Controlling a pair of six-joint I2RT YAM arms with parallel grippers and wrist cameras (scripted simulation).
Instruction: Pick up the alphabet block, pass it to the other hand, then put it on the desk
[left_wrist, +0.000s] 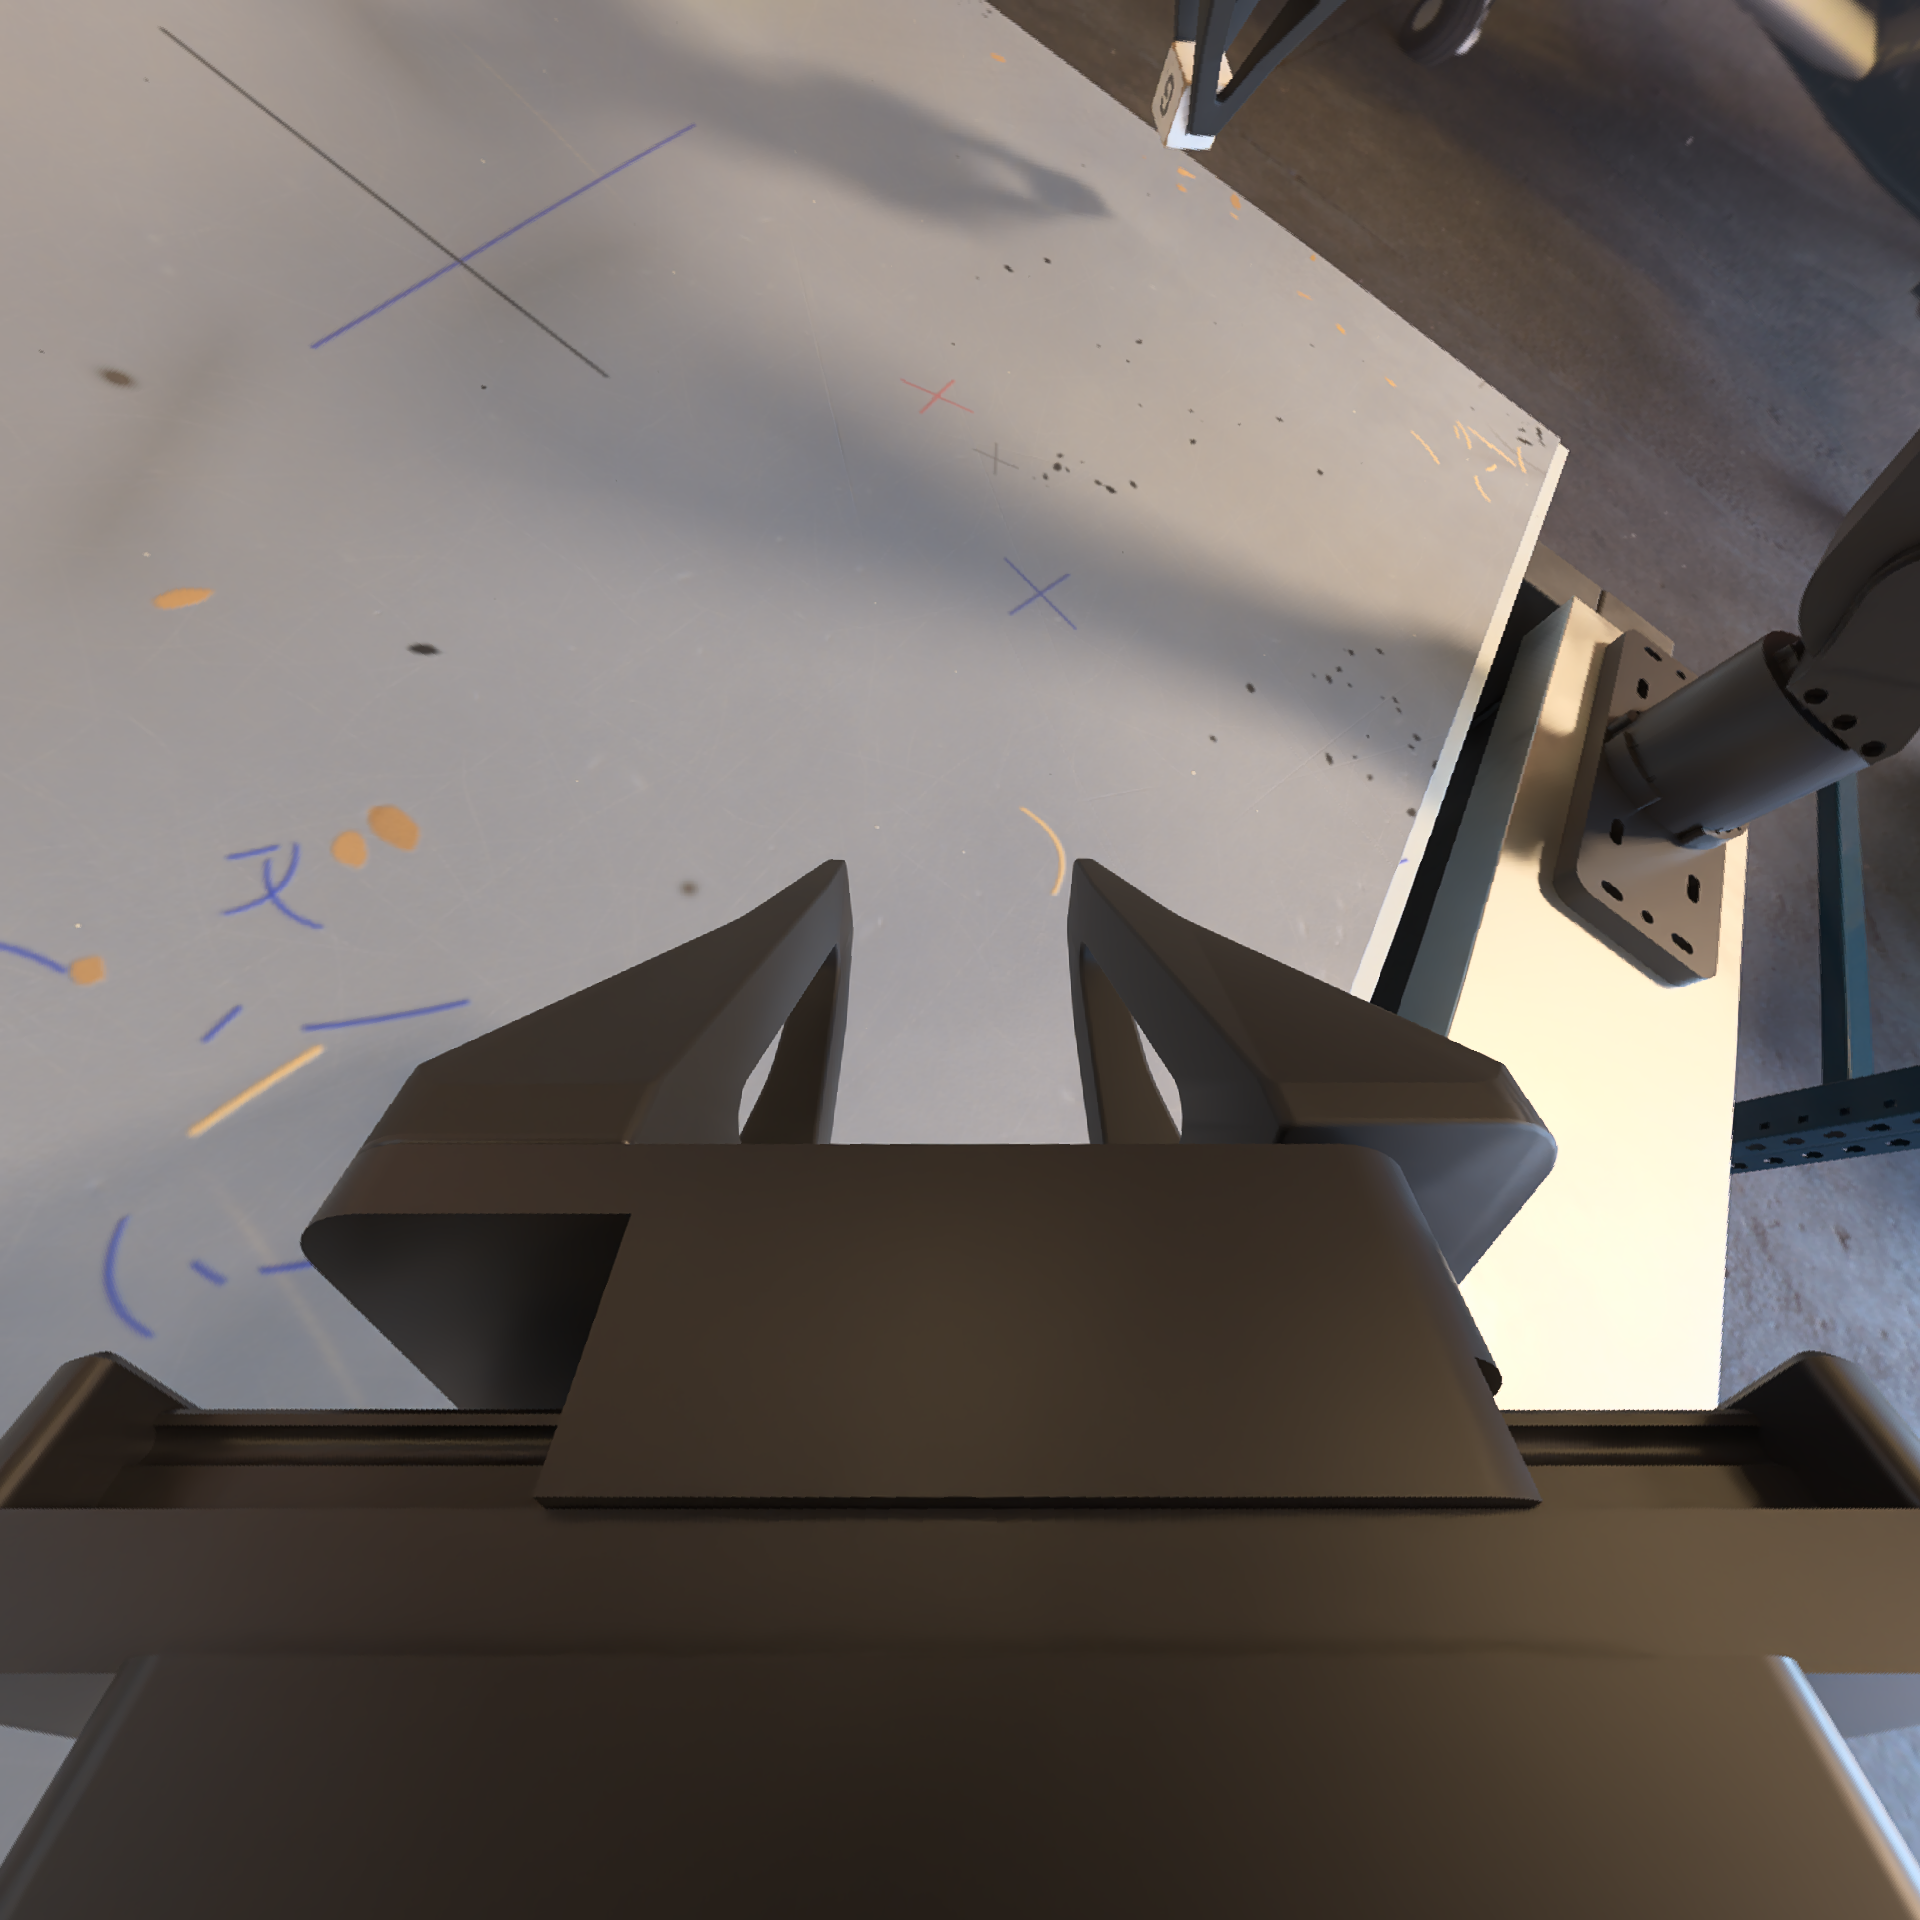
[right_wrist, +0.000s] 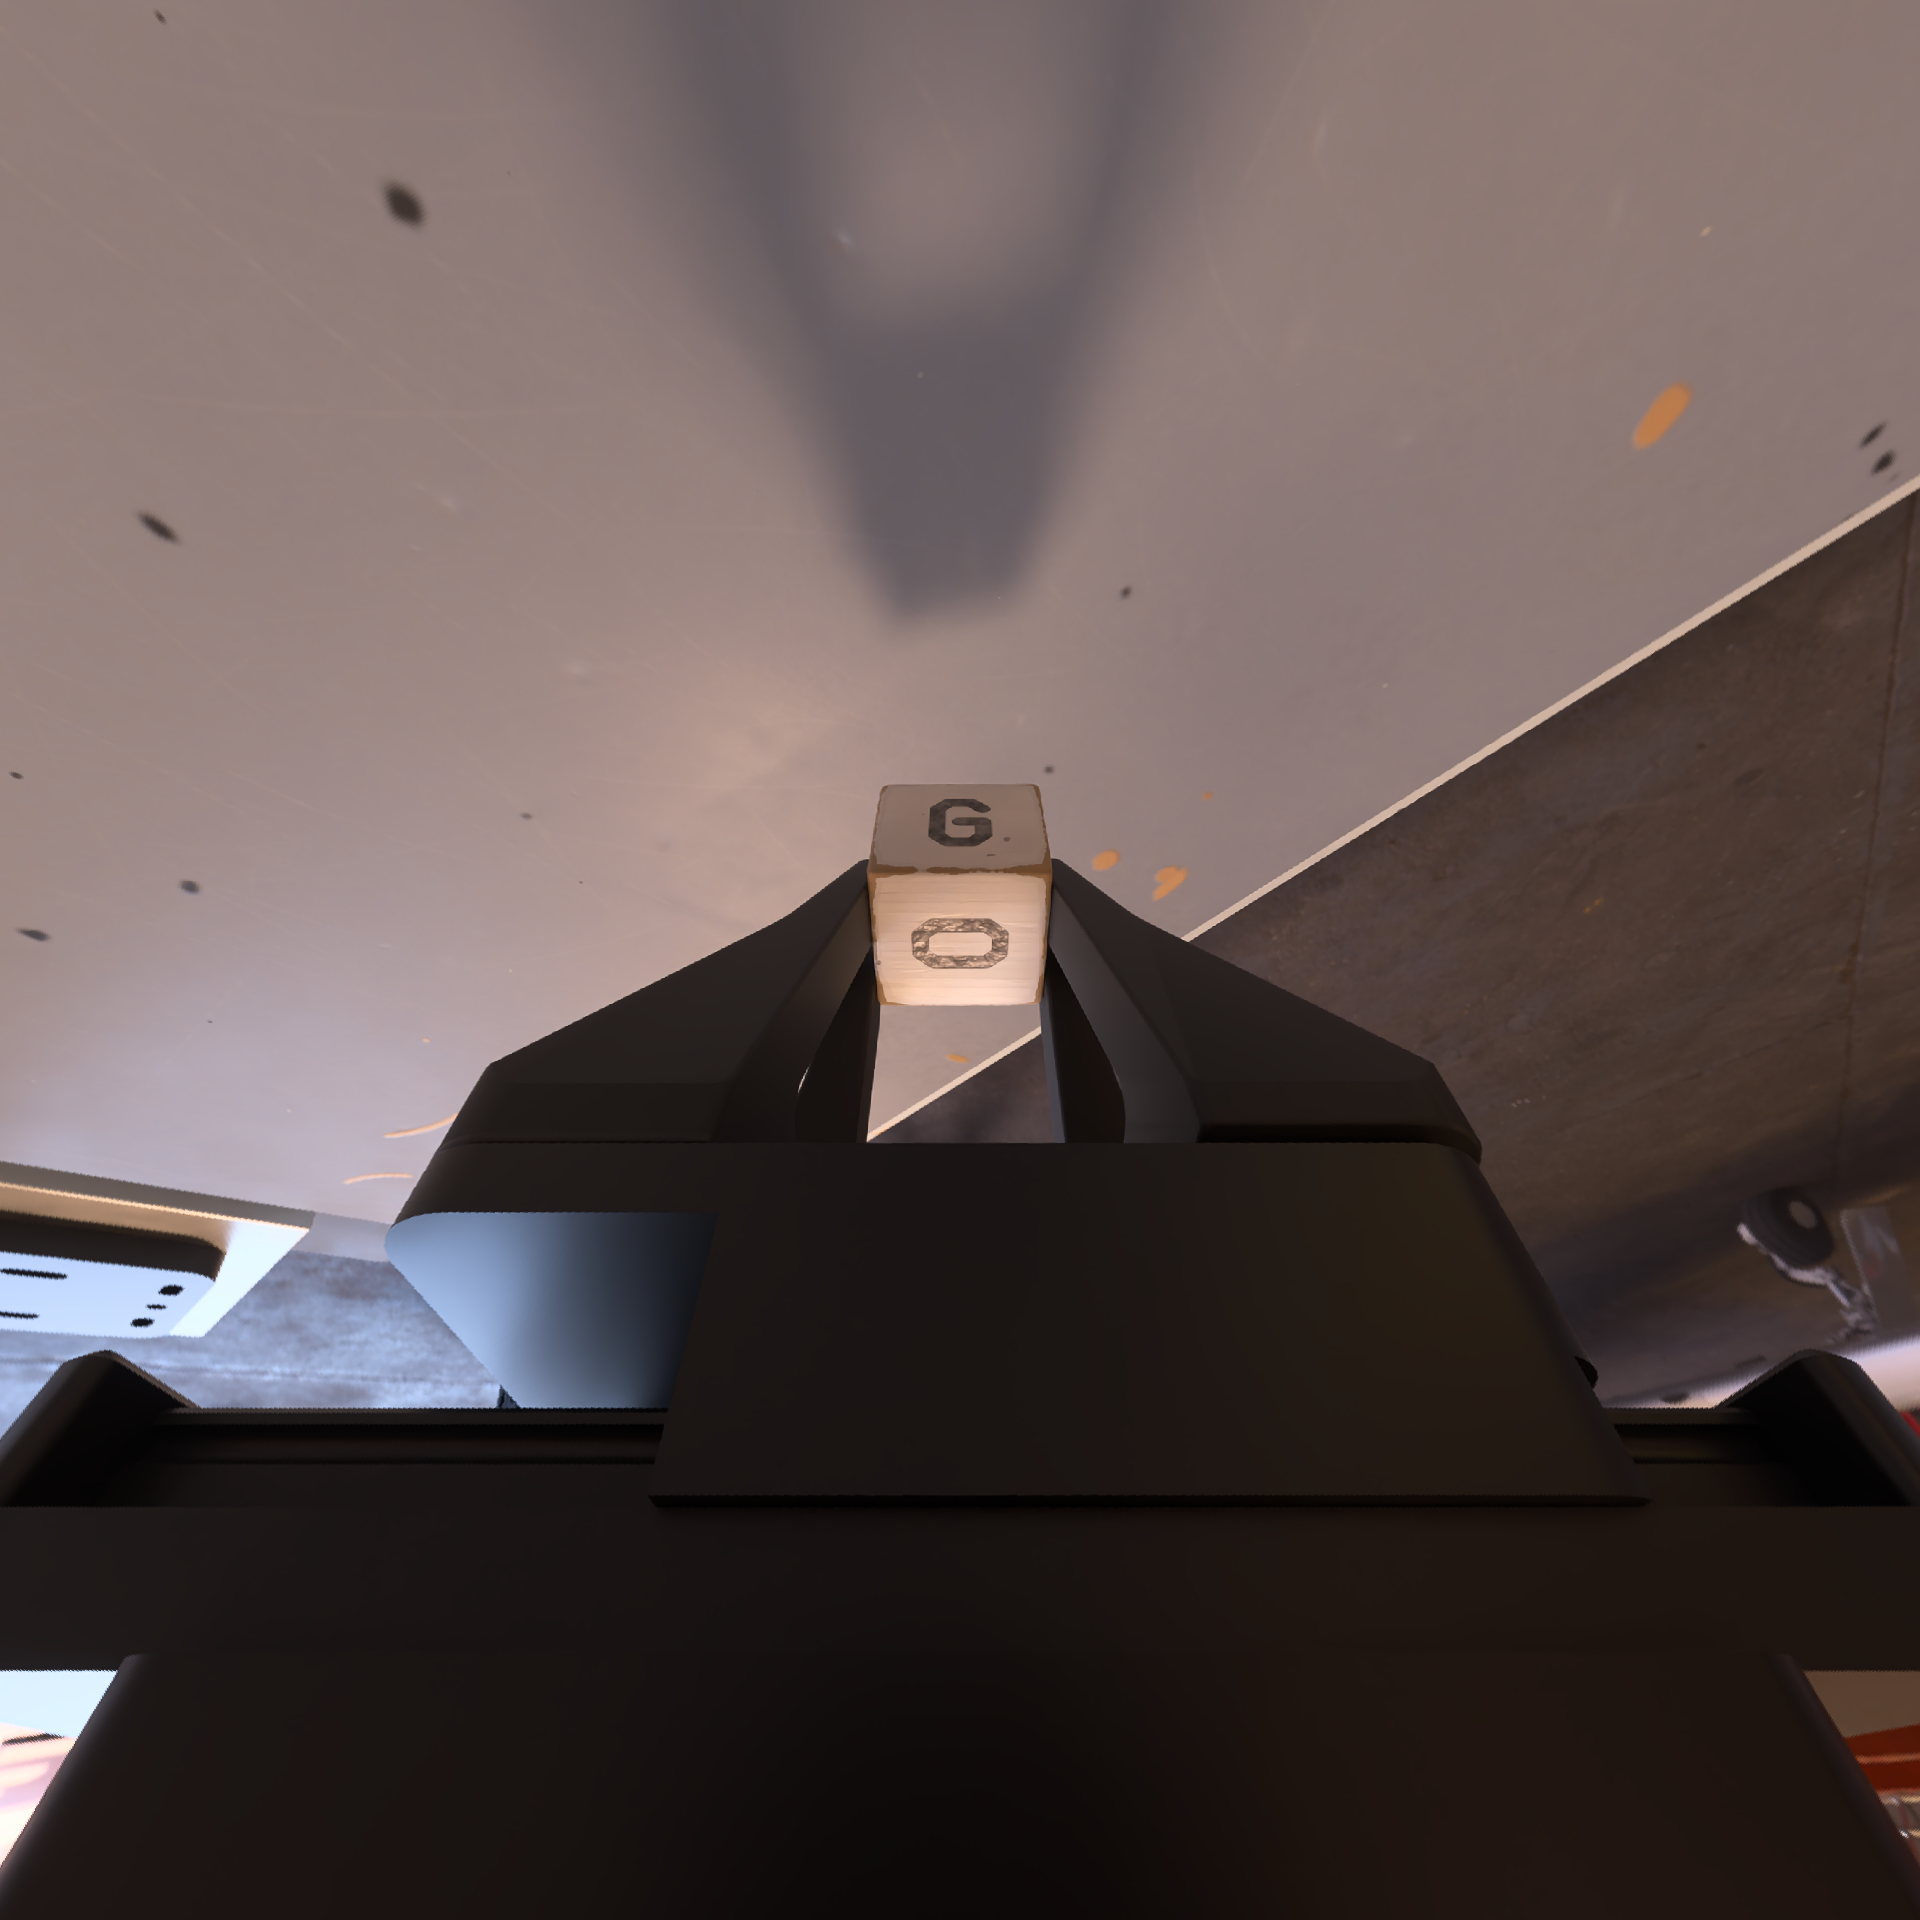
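The alphabet block (right_wrist: 958, 904) is a small pale wooden cube with dark letters on its faces. My right gripper (right_wrist: 958, 925) is shut on it, one finger on each side, and holds it above the grey desk (right_wrist: 520, 520) near the desk's edge; its shadow falls on the desk ahead. In the left wrist view the block (left_wrist: 1172, 99) shows far off at the top, held in the right gripper's dark fingers (left_wrist: 1231, 73). My left gripper (left_wrist: 958, 883) is open and empty above the desk (left_wrist: 623, 623) near its corner.
The desk bears pen lines, crosses and orange and black spots. Its edge (left_wrist: 1475, 707) runs close on the right, with the other arm's base plate (left_wrist: 1642, 831) and arm link (left_wrist: 1756, 727) beyond it. Dark floor (right_wrist: 1558, 883) lies past the desk's edge.
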